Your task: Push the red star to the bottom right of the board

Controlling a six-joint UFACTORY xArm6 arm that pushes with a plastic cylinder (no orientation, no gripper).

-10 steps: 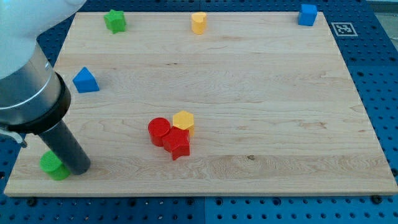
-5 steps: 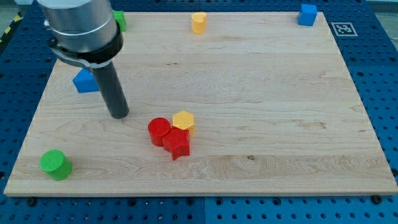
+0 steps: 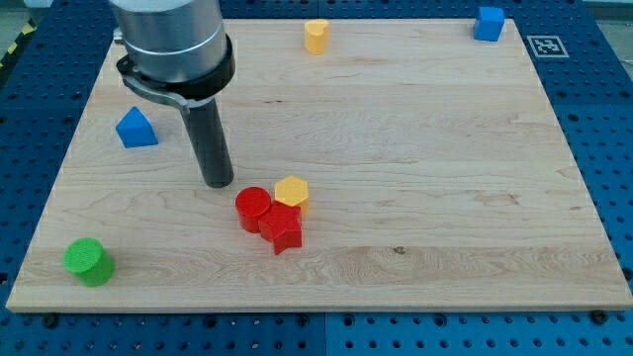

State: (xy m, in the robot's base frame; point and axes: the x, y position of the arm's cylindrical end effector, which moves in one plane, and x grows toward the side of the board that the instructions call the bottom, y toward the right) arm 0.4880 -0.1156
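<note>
The red star (image 3: 283, 228) lies a little left of the board's middle, low down. It touches a red cylinder (image 3: 252, 208) on its upper left and a yellow hexagon (image 3: 292, 192) above it. My tip (image 3: 219, 182) rests on the board just up and left of the red cylinder, a small gap apart from it. The star is on the far side of the cylinder from my tip.
A blue triangle (image 3: 135, 128) lies at the left, a green cylinder (image 3: 87, 262) at the bottom left corner. A yellow block (image 3: 316, 36) sits at the top middle, a blue cube (image 3: 488, 23) at the top right. The arm hides the top left.
My tip has moved from the green cylinder at the bottom left up and to the right, ending close to the red cylinder. No block has moved.
</note>
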